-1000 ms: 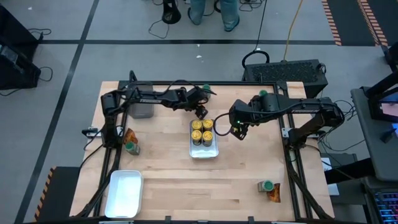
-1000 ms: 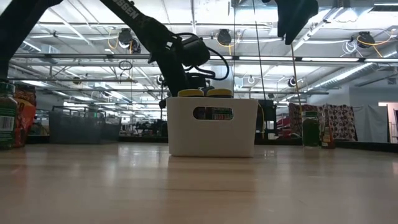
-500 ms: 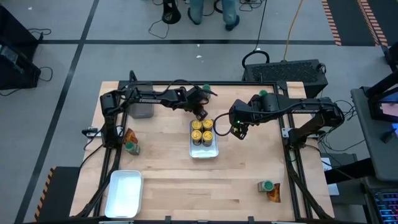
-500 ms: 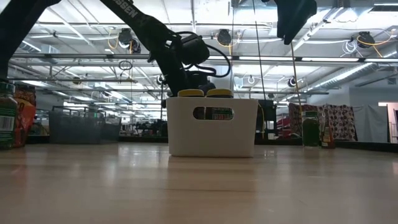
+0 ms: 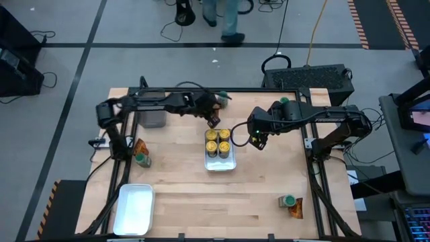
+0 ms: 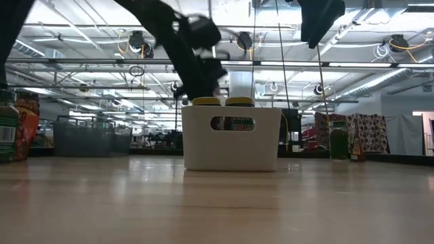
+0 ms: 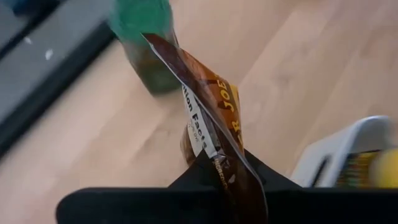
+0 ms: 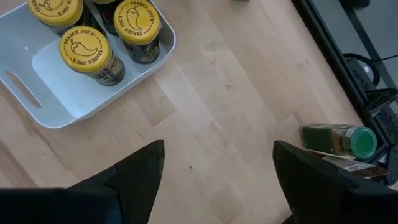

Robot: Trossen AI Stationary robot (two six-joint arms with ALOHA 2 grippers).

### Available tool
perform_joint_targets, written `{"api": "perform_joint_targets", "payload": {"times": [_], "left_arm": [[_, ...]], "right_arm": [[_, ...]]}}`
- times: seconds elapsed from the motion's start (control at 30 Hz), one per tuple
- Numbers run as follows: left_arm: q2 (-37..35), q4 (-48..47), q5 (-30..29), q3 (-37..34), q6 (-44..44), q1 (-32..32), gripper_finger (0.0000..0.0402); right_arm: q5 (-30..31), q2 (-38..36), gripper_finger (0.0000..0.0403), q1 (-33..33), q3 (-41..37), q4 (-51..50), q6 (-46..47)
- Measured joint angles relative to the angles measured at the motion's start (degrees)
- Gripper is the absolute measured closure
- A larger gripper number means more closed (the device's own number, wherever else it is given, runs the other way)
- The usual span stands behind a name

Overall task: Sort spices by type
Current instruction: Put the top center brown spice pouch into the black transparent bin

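My left gripper [image 5: 213,121] hovers just beyond the far end of the white tray [image 5: 232,165] and is shut on a flat orange-brown spice packet [image 7: 208,106]. A green-lidded jar [image 7: 142,37] stands on the table just past the packet, near the far edge [image 5: 222,96]. Several yellow-lidded jars [image 5: 218,142] stand upright in the tray. My right gripper [image 5: 256,140] hangs open above bare table to the right of the tray, holding nothing [image 8: 217,168]. My left gripper pinches the packet between its two fingers at the end nearest the wrist [image 7: 222,171]. The fingers slant downward from the table's left. The packet sticks out past the fingertips on edge, tilted, its free corner [image 7: 149,38] in front of the green-lidded jar.
A dark bin [image 5: 152,115] sits at the far left. A green-lidded jar with a packet [image 5: 140,154] stands at the left, another pair [image 5: 290,204] at the near right. An empty white tray [image 5: 134,208] lies at the near left corner. A person's legs [image 5: 225,17] show beyond the table.
My left gripper has shut on the packet beside the tray's far end and risen, tipping a little, and it has taken the packet up with it. The right arm has kept still.
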Motion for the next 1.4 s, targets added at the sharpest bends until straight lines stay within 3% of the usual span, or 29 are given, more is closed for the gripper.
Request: {"api": "perform_joint_targets", "payload": {"times": [0.43,0.63,0.87,1.17,1.4], "left_arm": [[-22.20,-17.55,-3.56,0.02,1.51,3.45,0.0399],[-29.33,-25.27,-4.07,-0.84,1.55,9.45,0.0399],[-38.12,-26.97,-3.71,-9.84,1.99,19.23,0.0400],[-40.27,-25.11,-1.48,-19.98,2.51,30.55,0.0400],[-39.90,-18.15,-0.87,-27.44,2.62,36.47,0.0400]], "right_arm": [[2.59,0.00,0.0122,0.00,0.00,2.10,-1.83],[2.57,0.00,0.0122,-0.07,0.00,5.48,-3.90],[2.48,0.02,0.0122,-0.07,0.00,6.54,-4.69],[2.43,0.02,0.0122,-0.15,0.00,8.50,-6.15],[2.35,0.02,0.0122,0.00,0.00,8.97,-6.20]]}}
